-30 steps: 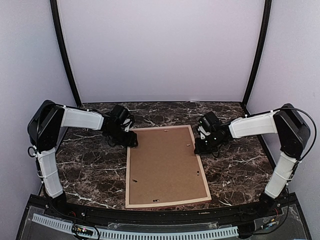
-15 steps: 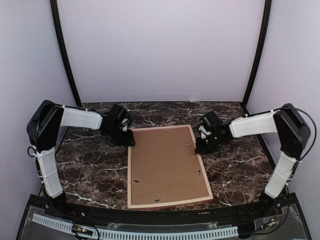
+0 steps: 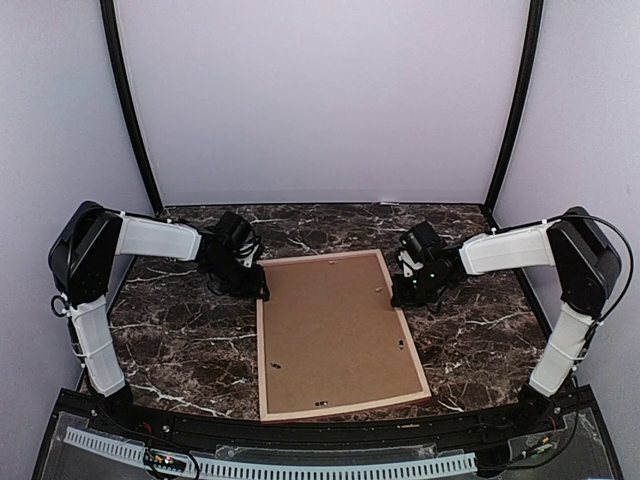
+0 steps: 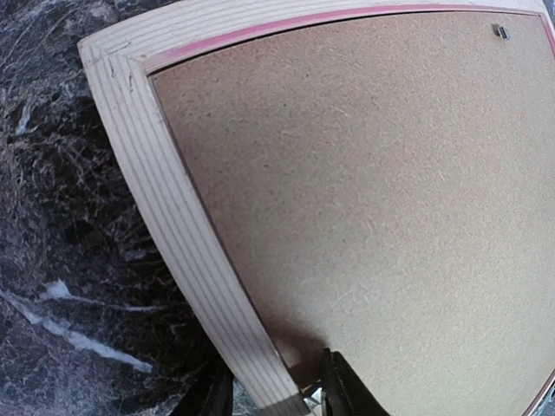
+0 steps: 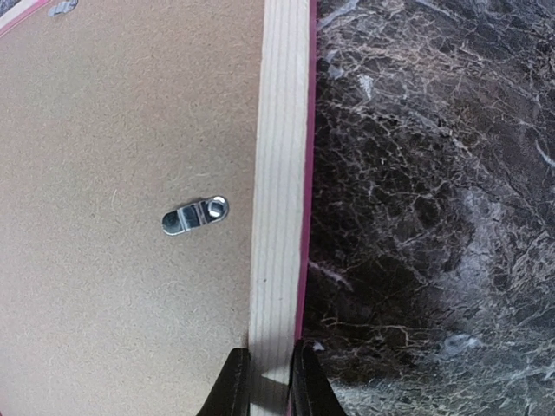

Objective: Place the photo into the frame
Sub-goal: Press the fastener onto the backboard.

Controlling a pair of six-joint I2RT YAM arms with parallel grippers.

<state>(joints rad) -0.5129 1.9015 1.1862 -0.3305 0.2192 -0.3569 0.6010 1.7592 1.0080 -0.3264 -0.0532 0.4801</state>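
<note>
At the far-left corner of the frame (image 4: 160,199), the left gripper (image 4: 276,394) is straddling the pale wooden left rail, one dark finger (image 4: 340,388) sitting over the inner edge and the other at the outer edge. The fingers are bracketing the rail closely, but shadow is hiding the contact, so I cannot tell whether they are actually clamping the wood. On the right side, the right gripper (image 5: 267,381) is pinching the right rail just near of the far-right corner, its two fingers pressing on either side of the wood strip, with a thin pink-red line showing along the rail's outer edge. The frame is lying flat and back-up in the middle of the dark marble table (image 3: 170,340), its long sides running from far to near and its near end skewing slightly to the right. A plain brown backing board (image 3: 335,335) is filling the opening inside the rails. A small metal turn clip (image 5: 195,215) is sitting on the board just left of the right rail, and another bit of metal hardware (image 4: 500,31) is showing near the far edge. The left arm (image 3: 155,238) and the right arm (image 3: 505,250) are reaching inward from the two sides of the table toward the far corners.
</note>
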